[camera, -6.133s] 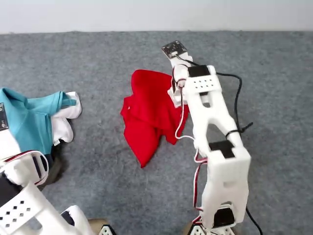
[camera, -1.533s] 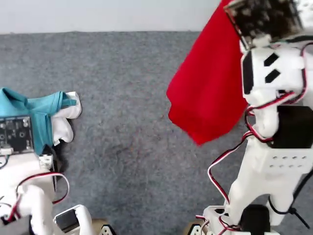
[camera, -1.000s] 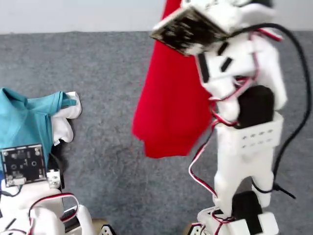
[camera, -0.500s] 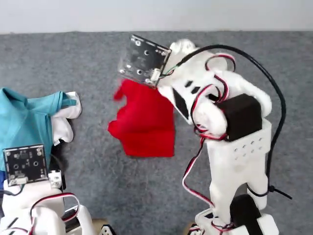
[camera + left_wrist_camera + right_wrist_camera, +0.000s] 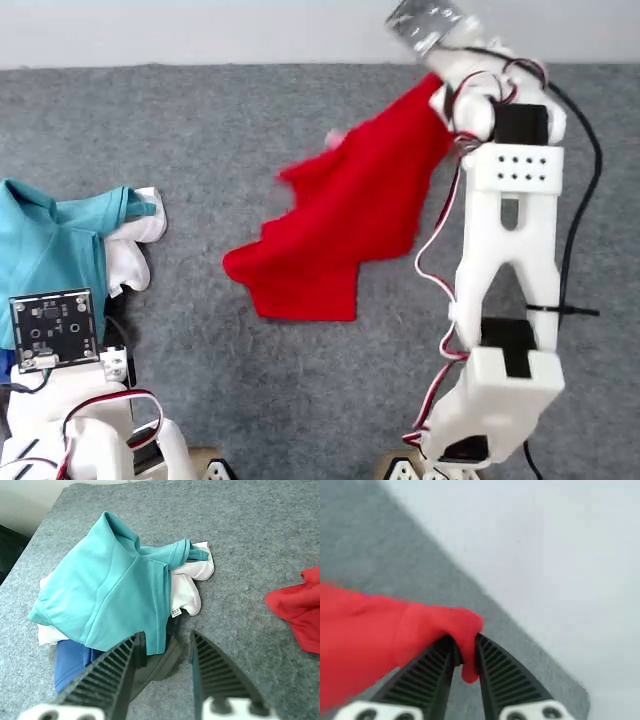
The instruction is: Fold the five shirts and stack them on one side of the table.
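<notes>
A red shirt (image 5: 340, 230) stretches from the table's middle up to the far right, where my right gripper (image 5: 445, 105) is shut on one end of it. In the right wrist view the red cloth (image 5: 375, 645) bunches between the black fingers (image 5: 432, 672), lifted above the table near the wall. Its lower end (image 5: 300, 285) rests on the grey surface. At the left lies a pile of shirts: a teal shirt (image 5: 110, 590) on top, white (image 5: 192, 582), blue (image 5: 72, 667) and dark cloth beneath. My left gripper (image 5: 165, 647) hovers open over this pile's near edge.
The grey felt table (image 5: 200, 120) ends at a pale wall (image 5: 200, 30) at the back. The left arm's base (image 5: 70, 420) sits at the near left corner, the right arm's body (image 5: 505, 300) runs along the right side.
The right arm swung the red shirt up and around, dropped toward the centre, then pulled back to the far right, stretching the cloth out. The left gripper rose a little, turned and partly closed over the pile.
</notes>
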Controlling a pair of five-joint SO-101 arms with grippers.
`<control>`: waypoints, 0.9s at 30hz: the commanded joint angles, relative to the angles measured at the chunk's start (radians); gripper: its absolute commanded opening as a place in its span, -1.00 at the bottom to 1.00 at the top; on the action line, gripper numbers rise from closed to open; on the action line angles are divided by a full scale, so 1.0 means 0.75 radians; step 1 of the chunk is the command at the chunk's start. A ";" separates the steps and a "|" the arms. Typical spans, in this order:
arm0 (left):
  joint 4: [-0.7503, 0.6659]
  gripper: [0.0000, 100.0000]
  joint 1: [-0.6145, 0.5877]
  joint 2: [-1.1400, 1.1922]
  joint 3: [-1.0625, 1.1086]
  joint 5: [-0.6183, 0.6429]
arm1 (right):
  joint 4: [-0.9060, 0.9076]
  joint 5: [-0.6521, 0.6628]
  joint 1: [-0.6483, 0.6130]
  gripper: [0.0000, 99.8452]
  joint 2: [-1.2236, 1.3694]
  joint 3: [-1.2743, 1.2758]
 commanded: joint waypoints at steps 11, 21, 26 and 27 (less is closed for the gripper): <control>0.020 -0.72 -0.008 -0.004 0.001 -0.004 | 0.294 -0.051 0.066 -0.49 0.157 -0.016; 0.020 -0.72 -0.008 -0.004 0.001 -0.004 | 0.862 -0.055 0.046 -0.49 0.026 -0.016; 0.023 -0.72 -0.008 -0.004 0.001 -0.004 | 1.165 -0.059 -0.107 -0.49 0.030 -0.006; 0.023 -0.72 -0.008 -0.004 0.003 -0.004 | 1.171 -0.084 -0.136 -0.49 0.034 0.004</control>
